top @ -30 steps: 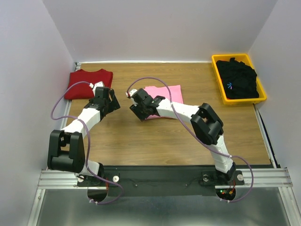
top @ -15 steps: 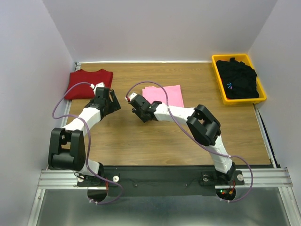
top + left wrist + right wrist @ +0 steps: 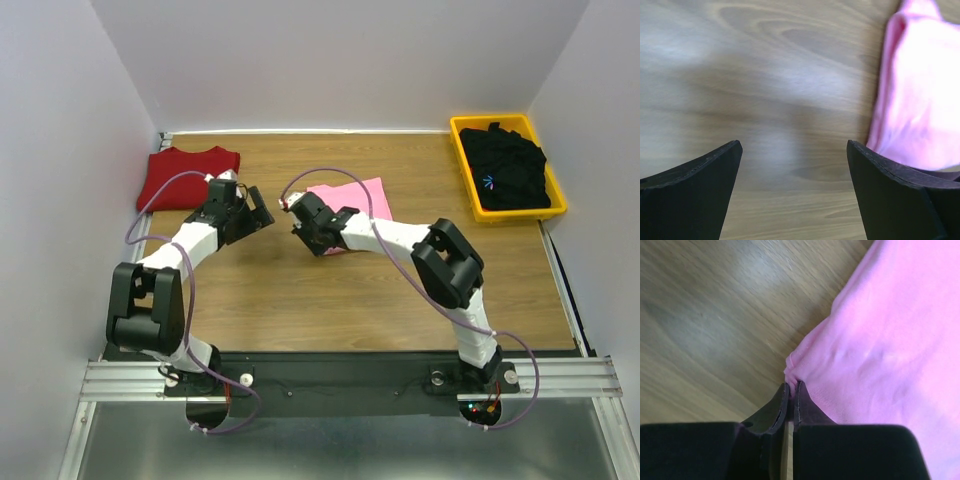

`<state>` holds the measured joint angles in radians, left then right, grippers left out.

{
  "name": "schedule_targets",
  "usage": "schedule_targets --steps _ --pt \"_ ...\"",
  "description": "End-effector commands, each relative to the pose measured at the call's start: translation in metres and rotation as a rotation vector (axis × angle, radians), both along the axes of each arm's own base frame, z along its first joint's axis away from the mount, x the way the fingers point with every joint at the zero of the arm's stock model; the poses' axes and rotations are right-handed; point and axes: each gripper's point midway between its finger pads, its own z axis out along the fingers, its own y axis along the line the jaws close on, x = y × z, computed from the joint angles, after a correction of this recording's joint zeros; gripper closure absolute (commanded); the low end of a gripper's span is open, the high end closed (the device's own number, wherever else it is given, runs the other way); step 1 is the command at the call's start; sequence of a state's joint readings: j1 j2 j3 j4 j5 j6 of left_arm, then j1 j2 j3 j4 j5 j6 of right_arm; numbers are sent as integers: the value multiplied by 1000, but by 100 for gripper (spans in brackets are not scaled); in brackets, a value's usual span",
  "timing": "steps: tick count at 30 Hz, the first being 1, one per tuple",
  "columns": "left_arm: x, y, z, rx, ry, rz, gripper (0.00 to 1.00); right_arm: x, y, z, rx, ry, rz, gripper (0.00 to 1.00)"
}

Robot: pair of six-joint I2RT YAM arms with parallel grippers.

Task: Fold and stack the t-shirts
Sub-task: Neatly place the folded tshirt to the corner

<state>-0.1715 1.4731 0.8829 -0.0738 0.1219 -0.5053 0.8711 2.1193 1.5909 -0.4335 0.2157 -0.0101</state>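
Observation:
A folded light pink t-shirt [image 3: 362, 198] [image 3: 890, 340] lies mid-table. My right gripper [image 3: 325, 243] [image 3: 791, 386] is shut on its near left corner, and a small fold of pink cloth is pinched between the jaws. My left gripper [image 3: 262, 212] [image 3: 795, 165] stands open just left of the pink shirt [image 3: 920, 90], low over bare wood with nothing between its fingers. The dark red t-shirt [image 3: 186, 176] lies folded at the far left. The black t-shirt with a small blue mark [image 3: 510, 168] is crumpled in a yellow bin.
The yellow bin [image 3: 462, 160] stands at the far right corner. White walls close in the wooden table [image 3: 300, 300] on three sides. Purple cables loop off both arms.
My right gripper has closed onto the pink shirt's corner. My left gripper has swung right, away from the red shirt toward the pink one, and opened a little wider.

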Motion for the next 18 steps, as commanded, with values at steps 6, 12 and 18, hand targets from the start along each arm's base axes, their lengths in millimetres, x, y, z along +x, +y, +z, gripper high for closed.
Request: schedule_targets --steps 6,12,18 --pt "41 -78 31 -345 -36 -138 1 11 -2 68 252 -9 -13 99" --pt "51 -111 32 -414 -38 -190 1 12 -6 77 292 -20 -33 99" --pt "53 -134 12 -471 15 -200 1 12 -7 79 316 -21 -48 99"
